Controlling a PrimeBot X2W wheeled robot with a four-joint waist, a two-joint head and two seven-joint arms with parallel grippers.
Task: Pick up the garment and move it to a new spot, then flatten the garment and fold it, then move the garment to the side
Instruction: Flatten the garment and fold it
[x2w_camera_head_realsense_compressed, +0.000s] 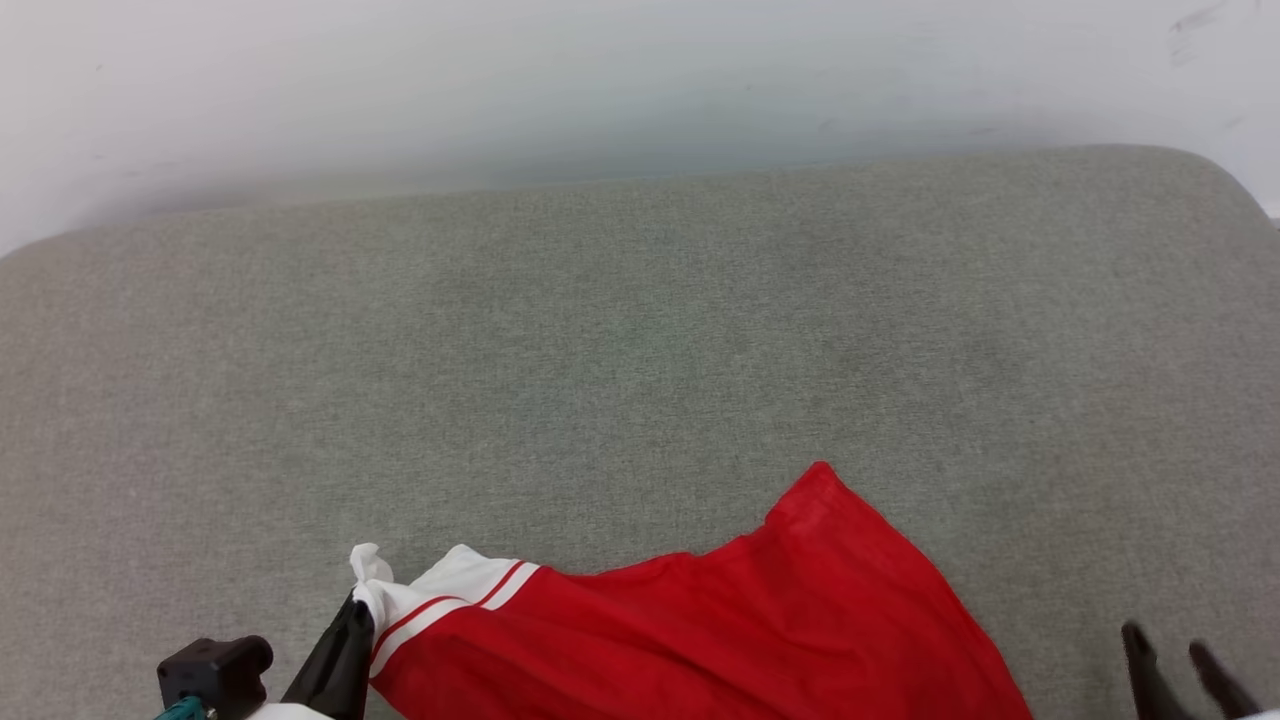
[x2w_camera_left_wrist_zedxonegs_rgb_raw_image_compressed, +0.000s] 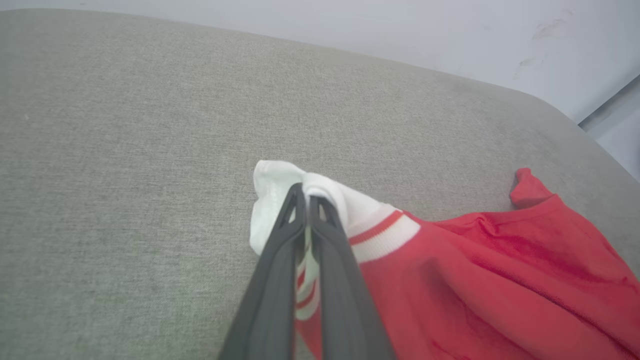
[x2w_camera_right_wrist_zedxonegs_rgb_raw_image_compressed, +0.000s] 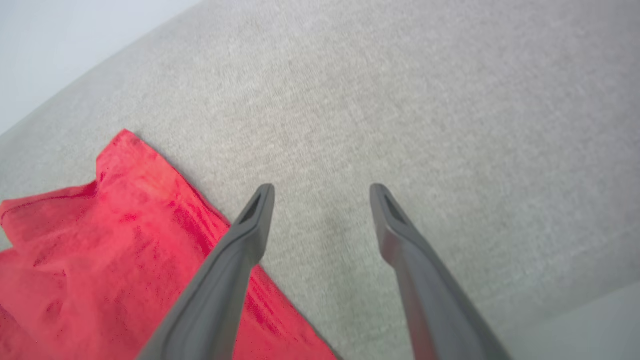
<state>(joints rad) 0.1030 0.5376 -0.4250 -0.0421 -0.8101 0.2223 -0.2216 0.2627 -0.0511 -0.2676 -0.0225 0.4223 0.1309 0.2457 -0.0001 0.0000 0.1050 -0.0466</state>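
obs: garment (x2w_camera_head_realsense_compressed: 720, 620) lies on the grey fabric surface (x2w_camera_head_realsense_compressed: 640, 330) at its near edge, about mid-width, well apart from the far edge and the pale wall (x2w_camera_head_realsense_compressed: 600, 80) behind it. red body is spread loose and wrinkled, with one red corner peaking toward the far edge. the white sleeve with red-and-white striped trim is at the garment's left end, bunched up. no lettering visible from these angles.

left gripper (x2w_camera_head_realsense_compressed: 358, 605): fingers pressed together on the bunched white sleeve. left wrist view confirms it, with white cloth and striped trim pinched between the two dark fingers of the left gripper (x2w_camera_left_wrist_zedxonegs_rgb_raw_image_compressed: 307, 192); the rest of the garment (x2w_camera_left_wrist_zedxonegs_rgb_raw_image_compressed: 475, 280) trails off to the robot's right.

right gripper (x2w_camera_head_realsense_compressed: 1165, 640): near edge, to the right of the garment, fingers spread apart, nothing between them. in the right wrist view the right gripper (x2w_camera_right_wrist_zedxonegs_rgb_raw_image_compressed: 322, 187) sits over bare grey fabric just beside the garment (x2w_camera_right_wrist_zedxonegs_rgb_raw_image_compressed: 100, 250). one finger overlaps the red edge in that view; contact cannot be judged.
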